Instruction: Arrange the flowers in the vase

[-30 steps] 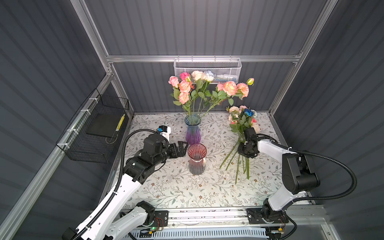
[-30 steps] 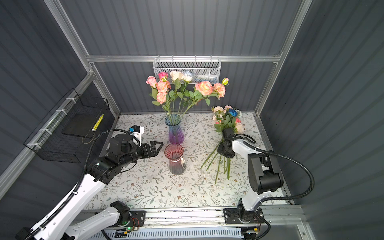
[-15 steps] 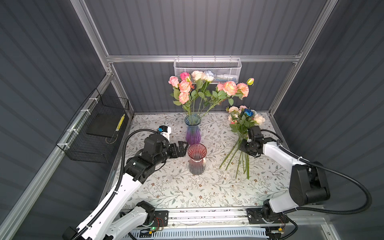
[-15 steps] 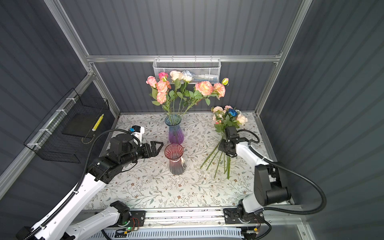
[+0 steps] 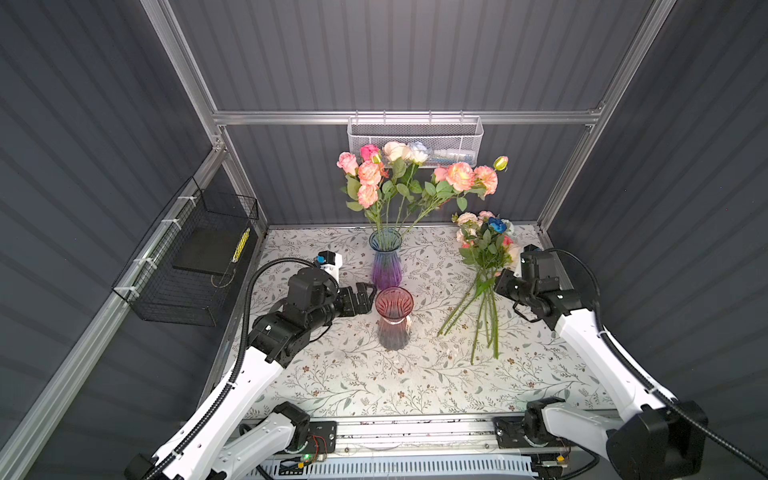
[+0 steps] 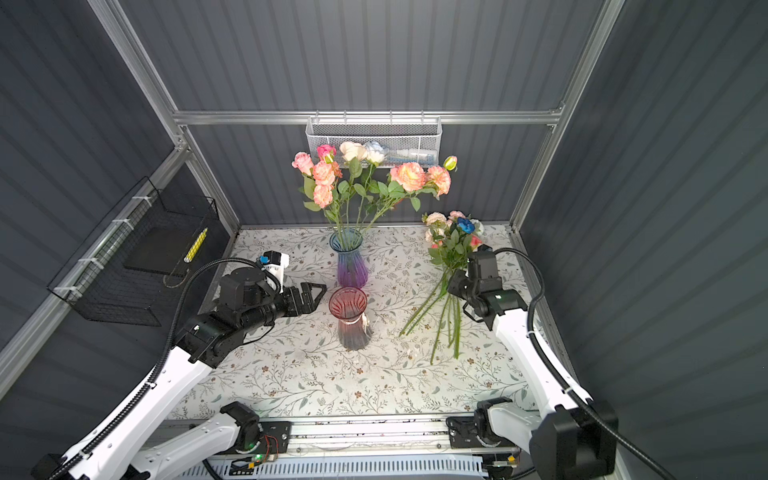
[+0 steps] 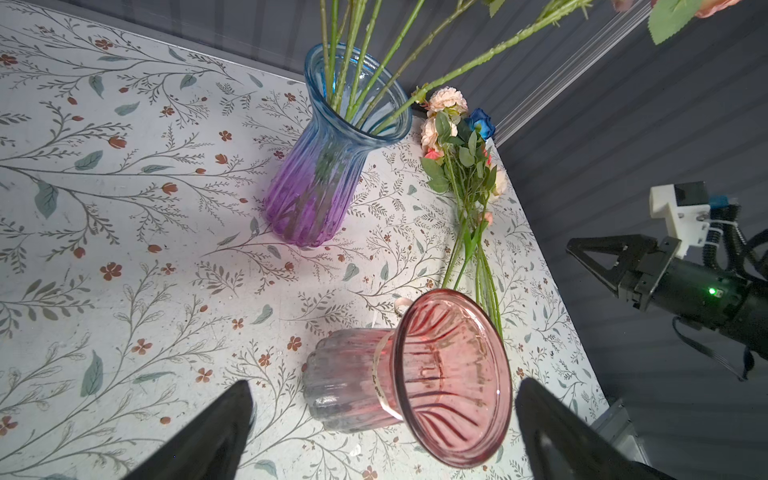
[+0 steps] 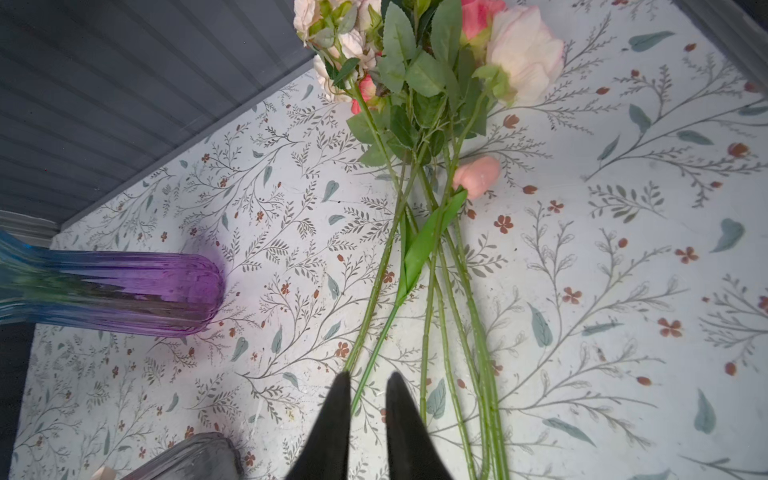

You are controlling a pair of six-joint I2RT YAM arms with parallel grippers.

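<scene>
- My left gripper (image 7: 382, 381), spread wide, waits just beside the empty pink vase (image 7: 453, 374) — likely to steady it.
- My right gripper (image 8: 370, 380), narrowly parted, straddles one loose flower stem (image 8: 382, 336).

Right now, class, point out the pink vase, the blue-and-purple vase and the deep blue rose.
pink vase (image 5: 393, 334): in a top view, on its lower glass wall.
blue-and-purple vase (image 5: 387, 269): in a top view, on its purple lower wall.
deep blue rose (image 5: 496, 225): in a top view, on the bloom's petals.
</scene>
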